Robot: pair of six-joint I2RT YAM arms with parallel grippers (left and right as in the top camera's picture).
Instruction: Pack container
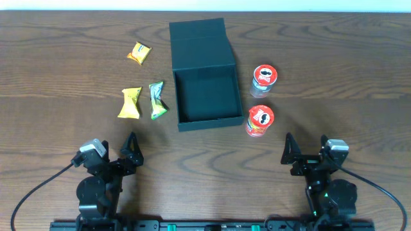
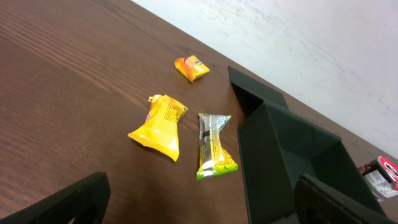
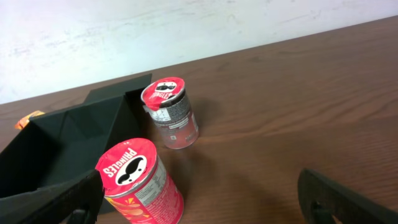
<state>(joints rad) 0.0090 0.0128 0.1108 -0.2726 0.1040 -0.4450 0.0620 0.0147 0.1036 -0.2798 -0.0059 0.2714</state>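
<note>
Scene: You look down on a brown wooden worktop (image 1: 334, 51) with two robot arms at its near edge.
Container: The dark square container (image 1: 205, 96) sits at the middle of the worktop. Its flap lid is folded back, away from the arms, and the inside is bare.
Left of the container: Three snack packets lie flat. The orange packet (image 1: 139, 52) is farthest away, level with the lid. The yellow packet (image 1: 130, 102) and the green packet (image 1: 157, 100) lie side by side, and the green one is just beside the container's left wall.
Right of the container: Two cans stand upright. The grey can (image 1: 264, 80) is the farther one. The red can (image 1: 260, 120) is just beside the container's near right corner.
Left hand: Your left hand (image 1: 128, 151) rests low, its fingers spread wide and holding nothing, well apart from the packets.
Right hand: Your right hand (image 1: 289, 154) is likewise spread and holding nothing, near the red can.
Step in hand: Packing looks not yet begun, as nothing is inside the container.
Next move: The red can seems the readiest pick for your right hand. Close around its body, lift it over the wall, and lower it in upright. The flat packets likely call for a pinch from above with your left hand.
</note>
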